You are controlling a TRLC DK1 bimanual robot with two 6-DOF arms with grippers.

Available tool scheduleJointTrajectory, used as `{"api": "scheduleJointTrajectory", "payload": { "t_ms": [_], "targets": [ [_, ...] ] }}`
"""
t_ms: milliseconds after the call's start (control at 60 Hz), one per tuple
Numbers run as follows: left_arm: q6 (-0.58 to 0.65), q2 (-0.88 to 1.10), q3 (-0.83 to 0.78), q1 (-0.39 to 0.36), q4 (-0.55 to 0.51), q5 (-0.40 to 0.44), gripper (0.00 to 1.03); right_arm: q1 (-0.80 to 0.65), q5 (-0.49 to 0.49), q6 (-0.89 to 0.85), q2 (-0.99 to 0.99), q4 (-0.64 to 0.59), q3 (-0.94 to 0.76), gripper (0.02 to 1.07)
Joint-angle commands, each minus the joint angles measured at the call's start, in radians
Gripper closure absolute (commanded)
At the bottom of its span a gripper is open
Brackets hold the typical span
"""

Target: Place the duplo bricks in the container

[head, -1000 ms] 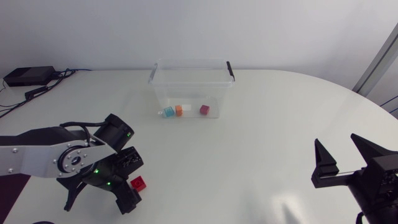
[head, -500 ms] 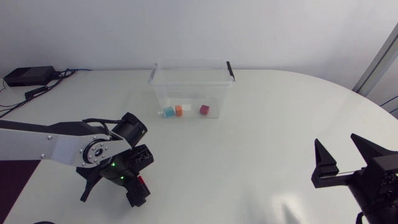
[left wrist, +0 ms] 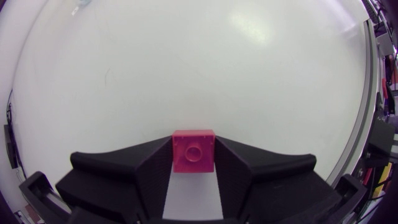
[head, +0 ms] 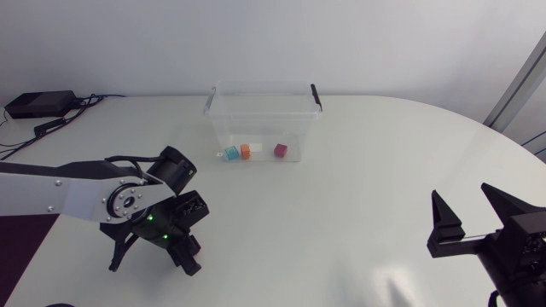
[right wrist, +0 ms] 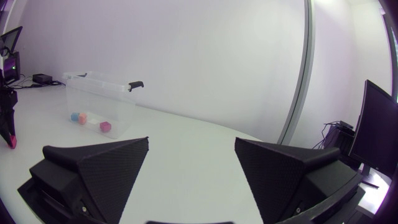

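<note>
Left gripper fingers close on a red duplo brick, grasp made; next, lift and carry it to the clear container. Right gripper gapes wide, empty

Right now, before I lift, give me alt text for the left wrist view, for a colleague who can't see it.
The left claw is shut on a pink-red duplo brick, with one black finger pressed against each side and a stud facing the camera. The white table stretches ahead of the claw.
</note>
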Motion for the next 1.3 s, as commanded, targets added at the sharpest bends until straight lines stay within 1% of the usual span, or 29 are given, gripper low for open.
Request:
{"api": "scheduleJointTrajectory", "payload": {
  "t_ms": [0,83,133,267,333,383,500,550,867,983,1083,1183,1283],
  "targets": [
    [-0.012,-0.078,0.0,0.002,-0.001,0.009,0.79,-0.006,-0.009,-0.012,-0.006,0.01,-0.02,0.07],
    [-0.015,-0.142,0.046,0.033,-0.016,0.009,0.79,-0.006,-0.009,-0.012,-0.006,0.01,-0.02,0.07],
    [-0.015,-0.181,0.109,0.054,-0.042,0.009,0.78,-0.006,-0.009,-0.012,-0.006,0.01,-0.02,0.07],
    [-0.059,-0.189,0.268,0.123,-0.047,0.008,0.76,-0.006,-0.009,-0.012,-0.006,0.01,-0.02,0.07],
    [-0.09,-0.17,0.328,0.149,-0.034,0.009,0.75,-0.006,-0.009,-0.012,-0.006,0.01,-0.02,0.07],
    [-0.11,-0.161,0.351,0.165,0.012,0.008,0.75,-0.006,-0.009,-0.012,-0.006,0.009,-0.02,0.07],
    [-0.111,-0.13,0.377,0.169,0.142,0.002,0.74,-0.006,-0.009,-0.012,-0.006,0.009,-0.02,0.07],
    [-0.111,-0.1,0.408,0.171,0.154,0.002,0.74,-0.006,-0.009,-0.012,-0.006,0.01,-0.02,0.07],
    [-0.137,0.218,0.742,0.199,0.156,0.016,0.74,-0.006,-0.009,-0.012,-0.006,0.01,-0.02,0.07],
    [-0.143,0.279,0.827,0.196,0.156,0.042,0.74,-0.006,-0.009,-0.012,-0.006,0.01,-0.02,0.07],
    [-0.143,0.336,0.908,0.18,0.122,0.046,0.74,-0.006,-0.009,-0.012,-0.006,0.01,-0.02,0.07],
    [-0.142,0.373,0.962,0.169,0.096,0.052,0.74,-0.006,-0.009,-0.012,-0.006,0.01,-0.02,0.07],
    [-0.142,0.397,0.997,0.16,0.092,0.055,0.74,-0.006,-0.009,-0.012,-0.006,0.009,-0.02,0.07]
  ]
}}
